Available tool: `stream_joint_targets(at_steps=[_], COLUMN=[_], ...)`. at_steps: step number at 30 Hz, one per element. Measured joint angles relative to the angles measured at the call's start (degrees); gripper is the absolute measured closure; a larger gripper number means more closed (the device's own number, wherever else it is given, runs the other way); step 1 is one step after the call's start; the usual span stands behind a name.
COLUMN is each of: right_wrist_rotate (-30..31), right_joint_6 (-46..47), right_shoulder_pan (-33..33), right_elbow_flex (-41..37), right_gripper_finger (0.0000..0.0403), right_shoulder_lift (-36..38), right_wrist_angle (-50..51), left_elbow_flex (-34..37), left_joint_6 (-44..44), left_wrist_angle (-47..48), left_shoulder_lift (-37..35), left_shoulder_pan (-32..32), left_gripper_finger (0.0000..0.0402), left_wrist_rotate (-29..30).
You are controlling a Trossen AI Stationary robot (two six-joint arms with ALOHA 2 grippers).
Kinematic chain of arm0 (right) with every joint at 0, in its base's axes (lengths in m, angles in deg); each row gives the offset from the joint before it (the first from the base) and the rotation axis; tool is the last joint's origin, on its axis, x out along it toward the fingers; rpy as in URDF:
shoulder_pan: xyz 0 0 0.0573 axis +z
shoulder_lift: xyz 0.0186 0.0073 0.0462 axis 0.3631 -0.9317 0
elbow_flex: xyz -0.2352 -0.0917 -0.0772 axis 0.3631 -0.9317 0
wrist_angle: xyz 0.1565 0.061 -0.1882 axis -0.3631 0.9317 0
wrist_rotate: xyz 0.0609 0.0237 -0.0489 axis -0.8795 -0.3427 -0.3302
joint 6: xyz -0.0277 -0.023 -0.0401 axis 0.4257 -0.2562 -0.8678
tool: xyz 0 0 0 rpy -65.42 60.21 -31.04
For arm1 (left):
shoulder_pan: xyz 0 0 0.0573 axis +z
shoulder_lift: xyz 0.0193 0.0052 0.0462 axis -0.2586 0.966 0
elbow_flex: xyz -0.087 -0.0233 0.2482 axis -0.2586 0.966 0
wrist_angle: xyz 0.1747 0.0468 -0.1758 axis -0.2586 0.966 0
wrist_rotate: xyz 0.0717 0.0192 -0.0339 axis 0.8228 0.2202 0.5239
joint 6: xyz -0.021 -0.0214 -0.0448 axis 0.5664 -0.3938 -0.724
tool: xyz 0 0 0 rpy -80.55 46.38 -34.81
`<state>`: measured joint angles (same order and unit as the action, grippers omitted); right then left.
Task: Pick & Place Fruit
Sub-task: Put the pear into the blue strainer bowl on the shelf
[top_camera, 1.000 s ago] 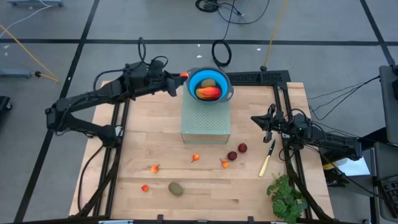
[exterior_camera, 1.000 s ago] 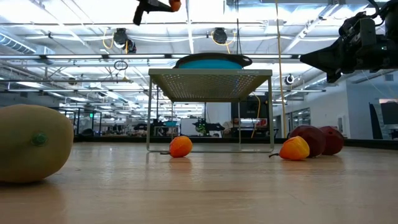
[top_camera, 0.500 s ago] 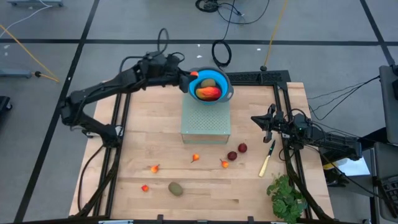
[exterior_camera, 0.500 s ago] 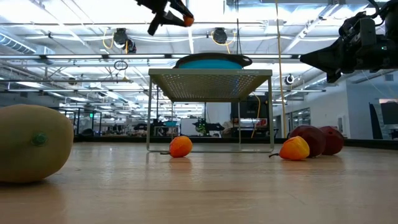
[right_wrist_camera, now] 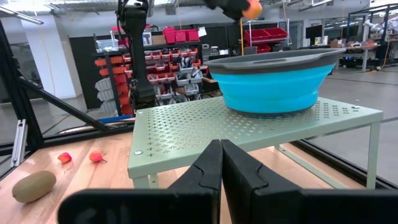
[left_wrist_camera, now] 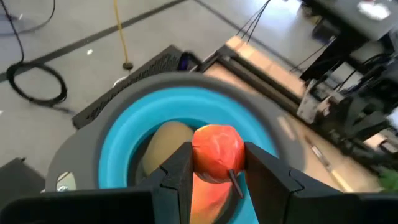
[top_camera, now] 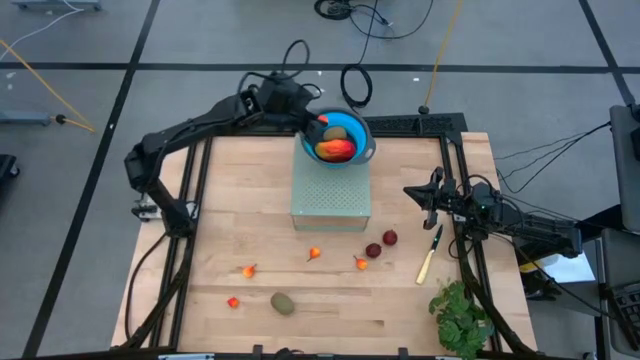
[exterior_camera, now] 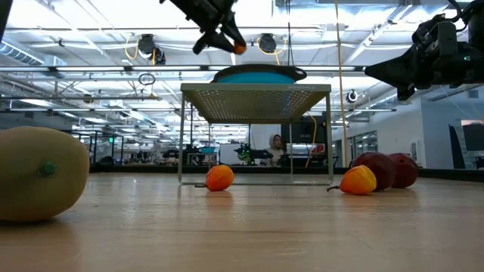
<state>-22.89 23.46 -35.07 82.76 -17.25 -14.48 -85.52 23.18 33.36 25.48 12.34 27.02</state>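
Note:
My left gripper [top_camera: 319,122] holds a small orange-red fruit [left_wrist_camera: 217,152] and hangs over the left side of the blue bowl [top_camera: 364,133], above it in the low view [exterior_camera: 239,48]. The bowl stands on a green perforated stand [top_camera: 330,198] and holds a brownish-green oval [top_camera: 337,133] and a larger orange-red oblong [top_camera: 336,150]. On the wood lie small orange-red pieces [top_camera: 314,253], two dark red round fruits [top_camera: 382,244] and a brownish-green oval [top_camera: 283,302]. My right gripper [top_camera: 412,191] waits shut near the table's right edge. My left gripper pinches the small orange-red fruit [left_wrist_camera: 216,144] between its two fingers [left_wrist_camera: 177,174], one on each side. The fingers slant downward from the table's left. The fruit is lifted clear, above the bowl's inside; its thin stem [left_wrist_camera: 234,182] points toward the wrist.
A yellow-handled knife [top_camera: 430,256] and a leafy green bunch [top_camera: 460,318] lie near the table's right near corner. The stand's legs [exterior_camera: 181,136] leave open room beneath it. Free wood stretches along the left half. A person shows far off in the room [exterior_camera: 277,143].
My left gripper has carried the small orange-red fruit toward the table's right, from beside the bowl's left rim to above the bowl, and has come down somewhat. It has kept its hold on the fruit. The right arm has kept still.

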Motion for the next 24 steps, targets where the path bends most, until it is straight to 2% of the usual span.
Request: stream_joint_targets(at_steps=[17, 24], right_wrist_rotate=[0.0, 0.0], right_joint_6=[0.0, 0.0], right_shoulder_pan=[0.0, 0.0], right_elbow_flex=[0.0, 0.0], right_gripper_finger=[0.0403, 0.0403], right_shoulder_lift=[0.0, 0.0], right_wrist_angle=[0.0, 0.0], left_elbow_flex=[0.0, 0.0], left_joint_6=[2.2, 3.2], left_wrist_angle=[3.4, 4.1], left_shoulder_lift=[7.4, 8.5], left_shoulder_pan=[0.9, 0.9], left_gripper_finger=[0.0284, 0.0284], left_wrist_rotate=[0.3, 1.7])
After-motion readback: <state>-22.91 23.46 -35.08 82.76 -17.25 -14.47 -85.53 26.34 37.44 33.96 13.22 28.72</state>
